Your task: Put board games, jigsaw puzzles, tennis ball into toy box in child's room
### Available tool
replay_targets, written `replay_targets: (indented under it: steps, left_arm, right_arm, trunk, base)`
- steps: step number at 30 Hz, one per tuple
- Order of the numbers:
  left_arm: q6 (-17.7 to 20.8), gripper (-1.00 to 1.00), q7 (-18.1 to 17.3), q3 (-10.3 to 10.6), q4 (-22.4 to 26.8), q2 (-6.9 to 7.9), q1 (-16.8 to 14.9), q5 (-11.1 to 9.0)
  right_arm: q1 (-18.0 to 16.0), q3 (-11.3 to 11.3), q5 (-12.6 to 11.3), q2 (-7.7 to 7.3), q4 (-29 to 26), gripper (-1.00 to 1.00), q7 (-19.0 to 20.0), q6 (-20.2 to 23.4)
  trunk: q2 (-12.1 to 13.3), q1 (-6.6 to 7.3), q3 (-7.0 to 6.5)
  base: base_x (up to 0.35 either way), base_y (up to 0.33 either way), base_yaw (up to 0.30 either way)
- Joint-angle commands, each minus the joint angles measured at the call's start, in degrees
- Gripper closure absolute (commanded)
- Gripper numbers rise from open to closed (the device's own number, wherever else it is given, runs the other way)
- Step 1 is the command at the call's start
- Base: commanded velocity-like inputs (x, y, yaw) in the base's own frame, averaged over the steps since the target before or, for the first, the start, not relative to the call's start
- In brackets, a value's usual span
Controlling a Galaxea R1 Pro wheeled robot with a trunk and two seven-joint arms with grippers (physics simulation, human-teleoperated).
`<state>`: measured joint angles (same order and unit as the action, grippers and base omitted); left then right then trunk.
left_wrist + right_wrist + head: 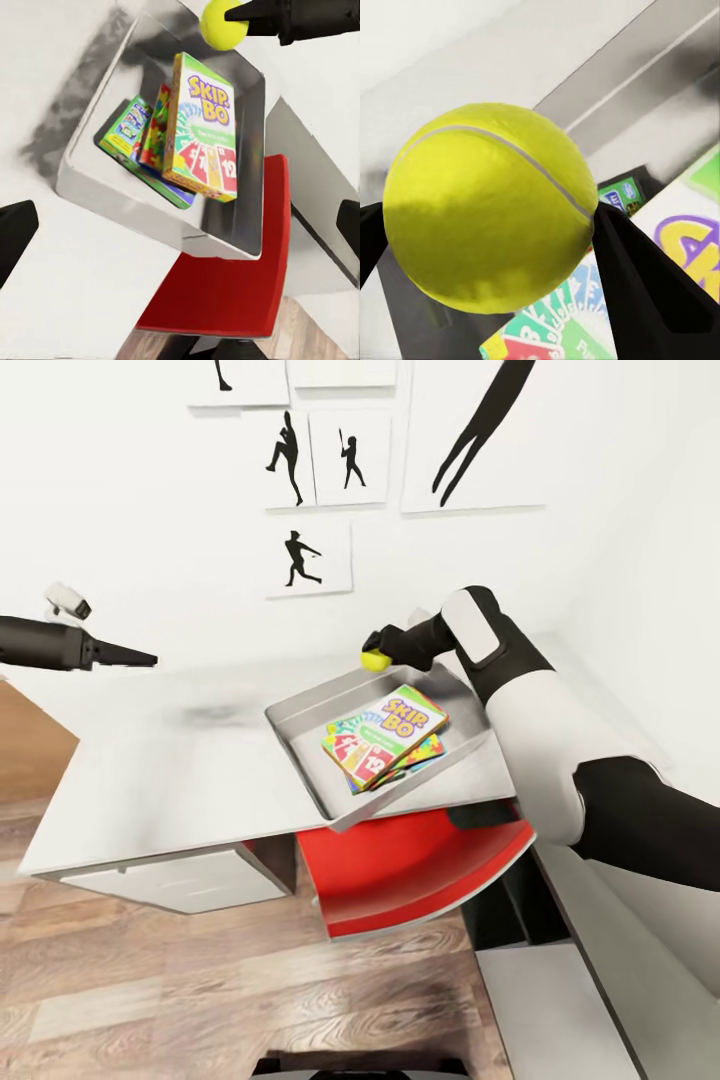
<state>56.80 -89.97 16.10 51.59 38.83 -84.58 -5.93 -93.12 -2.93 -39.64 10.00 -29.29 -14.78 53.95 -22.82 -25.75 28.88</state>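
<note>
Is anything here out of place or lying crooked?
The toy box sits turned at an angle, one corner hanging over the table edge above a red chair. The games inside are loosely stacked, Skip-Bo on top.

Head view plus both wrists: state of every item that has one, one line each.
tennis ball: gripped by the right gripper, above the toy box's far rim
toy box: on the table, near corner past the front edge
Skip-Bo box: in the toy box, top of the stack, face up
jigsaw puzzle: in the toy box, under the Skip-Bo box
left gripper: open, empty
</note>
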Motion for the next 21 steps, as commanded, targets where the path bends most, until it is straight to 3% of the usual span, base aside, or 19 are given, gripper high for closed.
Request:
replay_targets:
  steps: [1,10,21]
  left_arm:
    - [0.47,-1.0,-0.03,0.03,-0.61,0.17,-0.07,-0.4]
    - [-1.24,-1.0,-0.03,-0.95,-5.64,0.7,0.7,-0.39]
    - [-1.74,-1.0,-0.03,-1.02,-6.3,0.72,2.06,-0.22]
  right_arm:
    - [-0.05,-0.15,-0.65,0.0,0.3,1.0,-0.61,0.06]
    - [-0.04,-0.17,-0.65,0.0,4.11,1.0,-0.6,0.24]
    - [-0.05,-0.7,-0.53,0.0,5.1,1.0,-0.38,0.72]
  trunk:
    - [-0.1,-0.04,0.0]
    - [-0.1,-0.04,-0.84]
    - [-0.1,-0.04,-1.82]
  base:
    - [0.0,0.0,0.119]
    - [0.0,0.0,0.131]
    - [-0.063,0.043,0.153]
